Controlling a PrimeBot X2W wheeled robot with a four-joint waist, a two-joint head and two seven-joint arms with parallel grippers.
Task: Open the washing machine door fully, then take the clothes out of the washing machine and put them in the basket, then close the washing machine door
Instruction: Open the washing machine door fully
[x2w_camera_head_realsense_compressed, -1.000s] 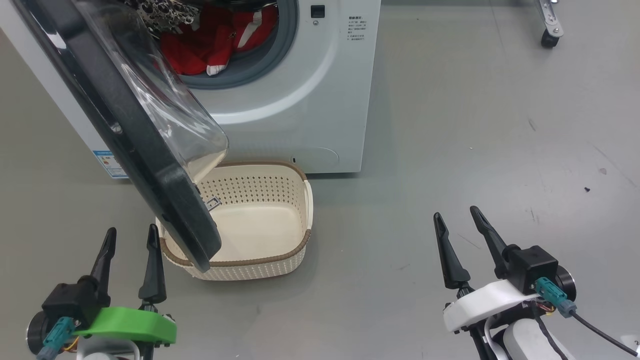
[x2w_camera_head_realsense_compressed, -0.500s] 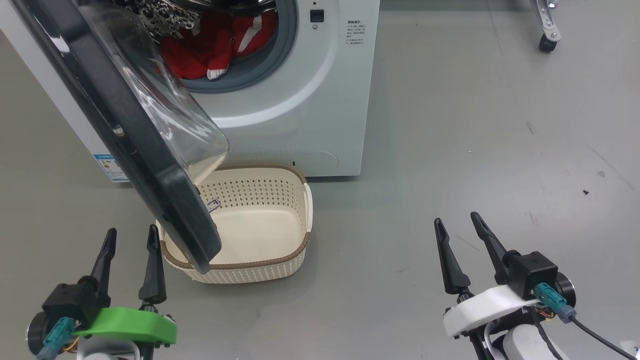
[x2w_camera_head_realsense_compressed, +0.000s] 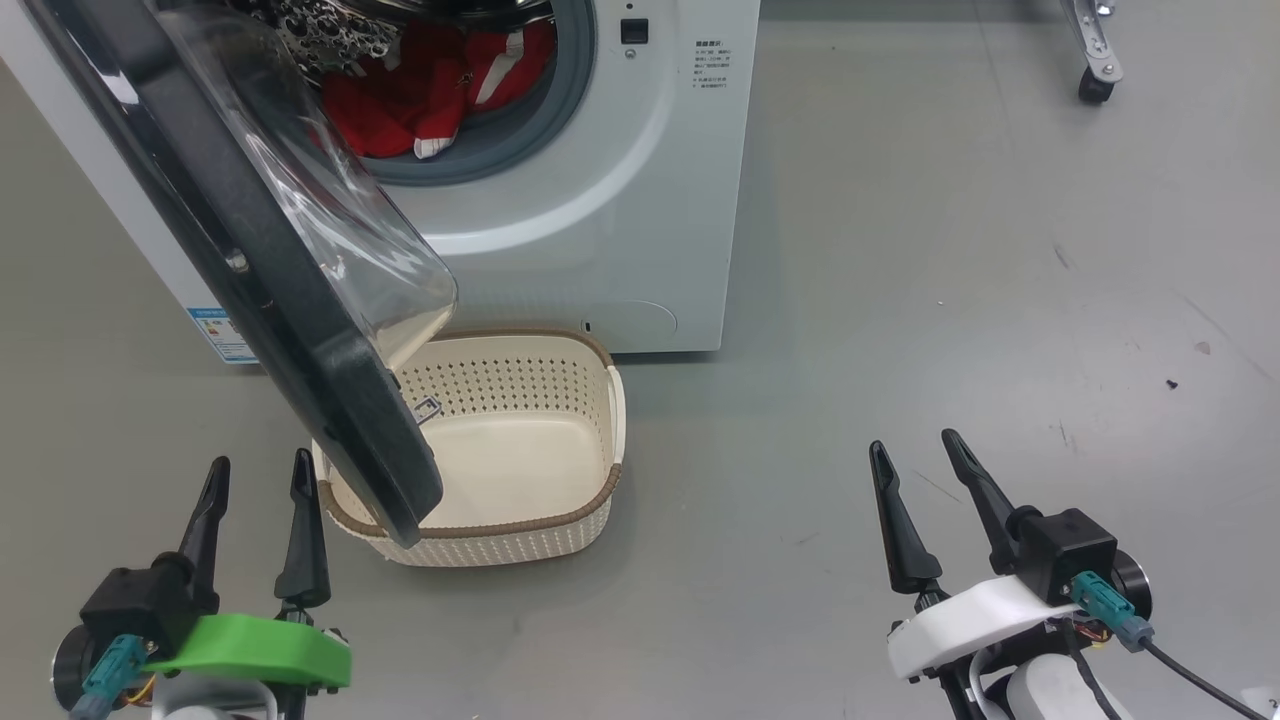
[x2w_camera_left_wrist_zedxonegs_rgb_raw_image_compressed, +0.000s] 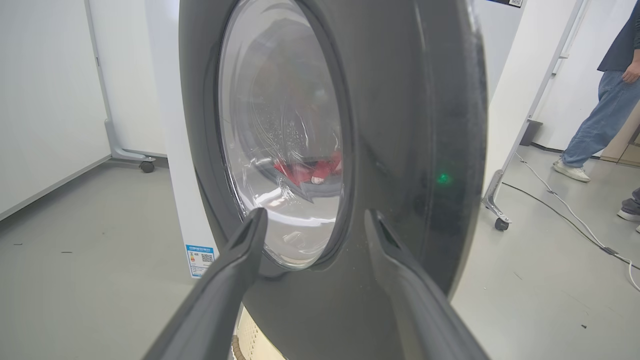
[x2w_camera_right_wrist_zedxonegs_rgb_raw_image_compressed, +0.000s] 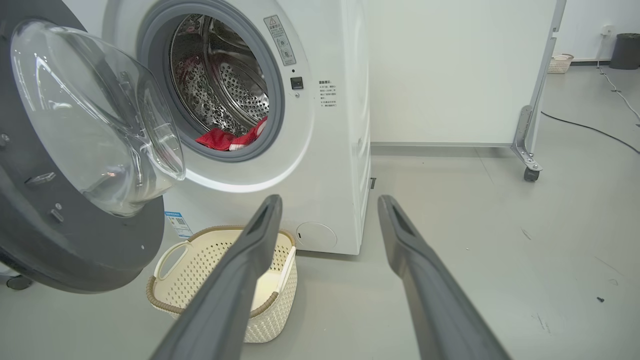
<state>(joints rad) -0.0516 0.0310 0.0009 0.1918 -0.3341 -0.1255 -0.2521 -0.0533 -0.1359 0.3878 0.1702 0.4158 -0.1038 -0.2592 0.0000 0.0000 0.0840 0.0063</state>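
Both your arms were sitting low over the near edge of the floor (x2w_camera_head_realsense_compressed: 900, 300), one on each side. Your left gripper (x2w_camera_head_realsense_compressed: 260, 460) had its fingers spread as wide as they go with nothing between them. It was aimed at the outer face of the washing machine door (x2w_camera_head_realsense_compressed: 250, 270), close to the door's bottom edge, though I couldn't see any contact. My guess is it was lined up there to shove the door wider. Your right gripper (x2w_camera_head_realsense_compressed: 912, 441) was the same deal: gaping open, empty, hanging over bare floor well off to the right of everything. It looked like it was waiting its turn to reach into the drum.

Next one out, the basket (x2w_camera_head_realsense_compressed: 500, 545) sat on the floor just in front of the washing machine (x2w_camera_head_realsense_compressed: 620, 200), pretty much under the opening, and it was empty. Makes sense, since that's a short carry from drum to basket. The catch was that the door was swung out toward you and its lower edge hung over the basket's left end. So I'd call the door open but not fully, with part of the basket blocked from above.

Furthest back, the clothes (x2w_camera_head_realsense_compressed: 410, 100) were lying in the bottom of the drum, red with white bits, bunched up by the grey seal at the front lip. Nothing was taken out yet. In the left wrist view a person's legs (x2w_camera_left_wrist_zedxonegs_rgb_raw_image_compressed: 595, 120) stood in the background to the door's right, well apart from the machine.
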